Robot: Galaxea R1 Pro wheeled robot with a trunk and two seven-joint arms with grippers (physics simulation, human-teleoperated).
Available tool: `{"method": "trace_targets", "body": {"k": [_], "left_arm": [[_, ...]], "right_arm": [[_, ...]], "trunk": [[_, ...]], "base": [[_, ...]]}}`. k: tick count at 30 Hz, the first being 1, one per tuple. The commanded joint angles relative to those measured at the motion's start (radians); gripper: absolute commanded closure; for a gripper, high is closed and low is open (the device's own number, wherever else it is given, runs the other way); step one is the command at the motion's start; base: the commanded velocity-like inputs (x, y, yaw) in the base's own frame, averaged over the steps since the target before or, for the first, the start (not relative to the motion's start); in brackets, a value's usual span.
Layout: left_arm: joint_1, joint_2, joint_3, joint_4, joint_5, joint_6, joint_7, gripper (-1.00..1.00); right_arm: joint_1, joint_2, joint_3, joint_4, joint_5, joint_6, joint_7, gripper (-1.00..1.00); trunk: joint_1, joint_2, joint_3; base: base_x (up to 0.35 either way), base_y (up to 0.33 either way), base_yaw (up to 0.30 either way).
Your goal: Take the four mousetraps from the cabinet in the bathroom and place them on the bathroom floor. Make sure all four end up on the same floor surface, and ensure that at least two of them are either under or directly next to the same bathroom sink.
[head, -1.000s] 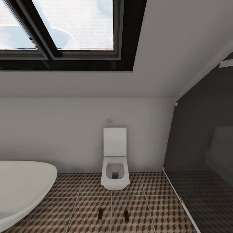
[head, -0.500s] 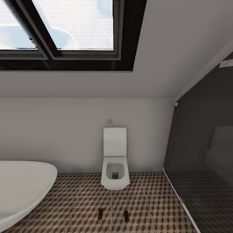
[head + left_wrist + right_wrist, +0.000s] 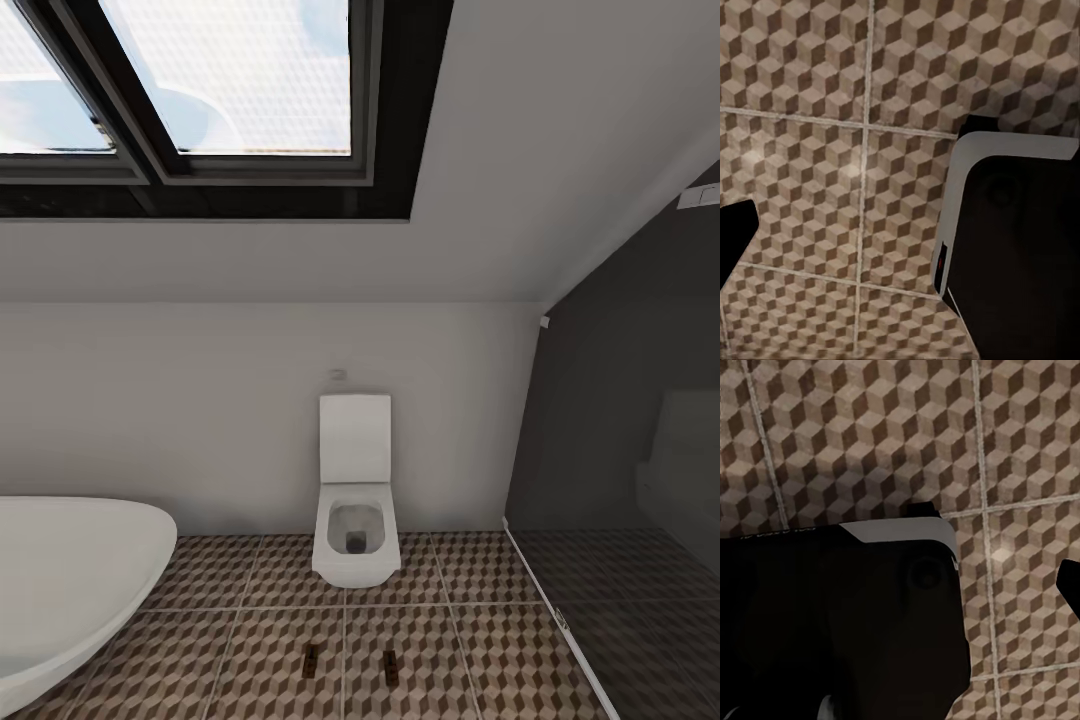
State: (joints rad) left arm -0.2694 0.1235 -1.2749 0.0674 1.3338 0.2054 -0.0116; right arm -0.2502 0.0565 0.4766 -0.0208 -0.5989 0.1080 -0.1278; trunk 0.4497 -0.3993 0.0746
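Note:
Two mousetraps lie flat on the cube-patterned bathroom floor (image 3: 480,640) in front of the toilet, one (image 3: 310,660) to the left and one (image 3: 390,667) to the right, about a hand's width apart. The cabinet and the sink are out of view. In the left wrist view one dark fingertip (image 3: 735,240) of my left gripper hangs over bare tiles at the picture's edge. In the right wrist view a dark fingertip (image 3: 1071,585) of my right gripper likewise stands at the edge. Nothing is held between the fingers, and both grippers look open.
A white toilet (image 3: 354,500) stands against the far wall. A white oval bathtub (image 3: 70,580) fills the near left. A dark glass partition (image 3: 620,470) closes off the right. My robot's dark, white-edged base (image 3: 1020,247) sits on the tiles below both wrists.

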Motion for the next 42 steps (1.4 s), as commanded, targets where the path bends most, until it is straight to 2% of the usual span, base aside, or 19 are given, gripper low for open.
{"method": "trace_targets", "body": {"k": [1, 4, 8, 27, 28, 34, 37, 42], "left_arm": [[0.000, -0.001, -0.009, 0.001, 0.010, 0.027, -0.002, -1.00], [0.003, -0.005, -0.009, 0.000, 0.010, 0.103, -0.002, -1.00], [0.004, -0.006, -0.009, 0.000, 0.010, 0.121, -0.002, -1.00], [0.004, -0.006, -0.009, -0.004, 0.009, 0.093, -0.002, -1.00], [0.004, -0.008, -0.009, -0.006, 0.009, -0.001, -0.002, -1.00], [0.004, -0.008, -0.009, -0.005, 0.008, -0.185, -0.002, -1.00], [0.004, -0.008, -0.009, -0.005, 0.008, -0.257, -0.002, -1.00], [0.004, -0.008, -0.009, -0.005, 0.008, -0.313, -0.002, -1.00]], "right_arm": [[0.000, 0.001, 0.008, -0.002, -0.006, 0.006, -0.005, -1.00], [0.000, 0.006, 0.009, -0.002, -0.007, 0.005, -0.004, -1.00], [0.000, 0.007, 0.008, -0.002, -0.007, 0.004, -0.004, -1.00], [0.000, 0.008, 0.008, -0.005, -0.006, 0.002, -0.003, -1.00], [0.000, 0.007, 0.008, -0.008, -0.007, 0.002, -0.003, -1.00], [0.000, 0.006, 0.008, -0.008, -0.006, 0.002, -0.003, -1.00], [0.000, 0.003, 0.008, -0.008, -0.006, 0.002, -0.003, -1.00], [0.000, 0.001, 0.008, -0.008, -0.006, 0.002, -0.003, -1.00]], "trunk": [[0.000, -0.001, 0.000], [0.000, -0.001, 0.000], [0.000, -0.001, 0.000], [0.000, -0.001, 0.000], [0.000, -0.001, 0.000], [0.000, -0.001, 0.000], [0.000, -0.001, 0.000], [0.000, -0.001, 0.000]], "base": [[0.000, 0.000, 0.000], [0.000, 0.000, 0.000], [0.000, 0.000, 0.000], [0.000, 0.000, 0.000], [0.000, 0.000, 0.000], [0.000, 0.000, 0.000], [0.000, 0.000, 0.000], [0.000, 0.000, 0.000]]}}
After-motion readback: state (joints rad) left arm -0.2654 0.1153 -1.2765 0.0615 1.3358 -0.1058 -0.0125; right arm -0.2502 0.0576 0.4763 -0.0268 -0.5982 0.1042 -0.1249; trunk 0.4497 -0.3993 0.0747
